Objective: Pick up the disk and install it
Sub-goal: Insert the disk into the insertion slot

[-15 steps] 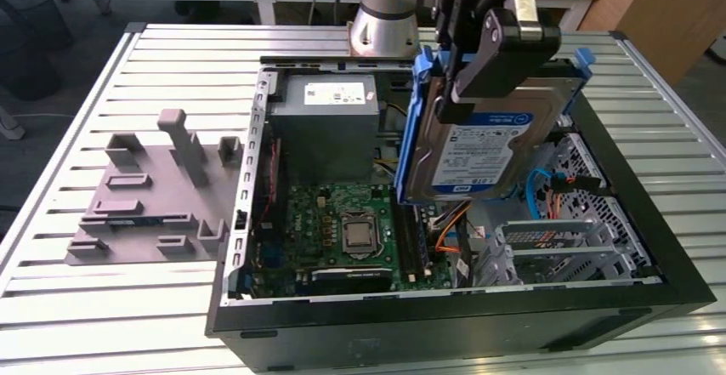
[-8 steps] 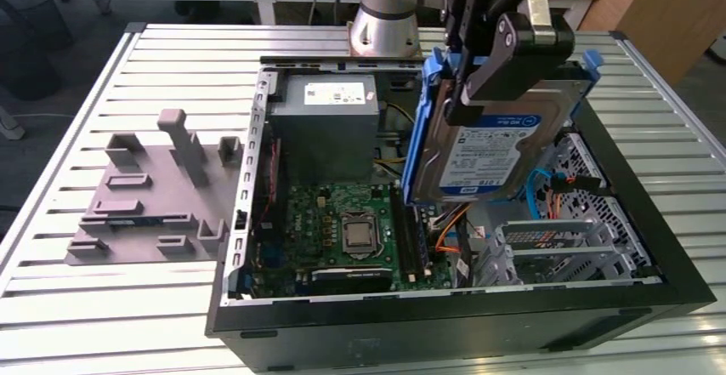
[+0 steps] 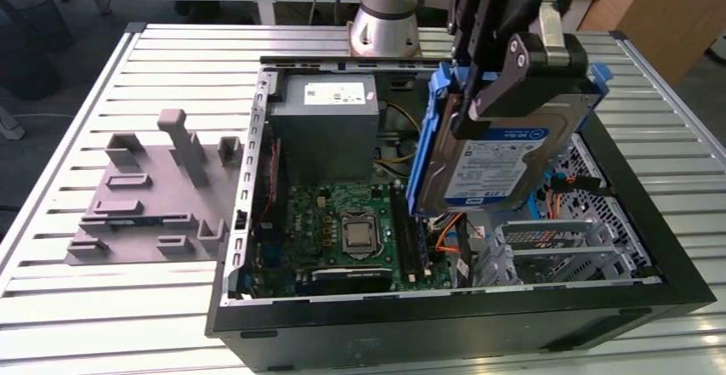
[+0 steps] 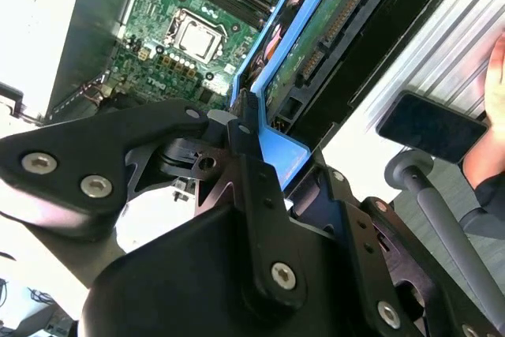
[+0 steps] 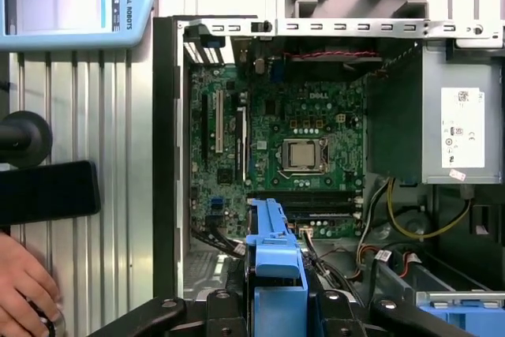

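Disk (image 3: 499,158) is held in the gripper (image 3: 513,82), whose jaws are closed tight on the upper edge of its blue carrier frame. In the second wrist view the fingers (image 4: 241,136) meet on that blue edge. The disk hangs on edge, slightly tilted, above the open computer case (image 3: 454,328) and clear of its contents. It sits over the gap between the motherboard (image 3: 340,222) and the metal drive cage (image 3: 567,252) at the case's front corner. It is not seated in any bay.

Assessment of the step in hand: this is the carry towards the mounting place, with pickup complete. To do it well, the grip on the narrow frame edge should stay square, since a hanging drive can swing or slip. The disk's lower edge should stay clear of the orange cables (image 3: 448,226) and the memory slots inside the case. The frame rails should be lined up with the cage before any descent.

Condition of the disk: a flat silver rectangle with a blue-and-white label facing the exterior view. Blue plastic runs along its long side and upper corners. In the second wrist view its underside shows a green circuit board (image 4: 316,45) with a connector row.

Beyond the case, a person's hand (image 5: 24,286) rests on the slatted table (image 3: 102,307).
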Controlling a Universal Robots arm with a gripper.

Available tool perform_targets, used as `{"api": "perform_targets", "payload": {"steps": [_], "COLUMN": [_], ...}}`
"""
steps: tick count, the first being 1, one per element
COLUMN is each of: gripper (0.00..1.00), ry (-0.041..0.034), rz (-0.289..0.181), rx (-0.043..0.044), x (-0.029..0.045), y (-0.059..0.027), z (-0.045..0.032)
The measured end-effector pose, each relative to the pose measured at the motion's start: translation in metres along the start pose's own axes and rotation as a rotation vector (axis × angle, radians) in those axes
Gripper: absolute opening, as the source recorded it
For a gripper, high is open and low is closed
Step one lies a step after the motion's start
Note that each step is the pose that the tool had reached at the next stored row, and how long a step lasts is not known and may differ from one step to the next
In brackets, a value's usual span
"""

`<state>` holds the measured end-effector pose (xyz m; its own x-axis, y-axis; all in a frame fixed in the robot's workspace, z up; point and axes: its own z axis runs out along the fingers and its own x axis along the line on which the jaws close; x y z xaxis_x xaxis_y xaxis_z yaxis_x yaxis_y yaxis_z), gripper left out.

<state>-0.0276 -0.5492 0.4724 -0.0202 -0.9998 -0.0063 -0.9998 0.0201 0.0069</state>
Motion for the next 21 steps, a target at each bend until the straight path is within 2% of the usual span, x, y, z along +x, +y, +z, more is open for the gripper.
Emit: {"api": "perform_targets", "payload": {"steps": [4,13,21], "gripper": [0.36,0.36,0.36], "ry": [0.0004,-0.0001,0.0002], "rz": [0.000,0.000,0.000], "rx": [-0.0002,0.0000,-0.0001], "x": [0.0010,0.0083,0.0093], "y": [-0.0055,-0.0068,-0.0162], "z": [0.0009,0.0054,0.0077]}}
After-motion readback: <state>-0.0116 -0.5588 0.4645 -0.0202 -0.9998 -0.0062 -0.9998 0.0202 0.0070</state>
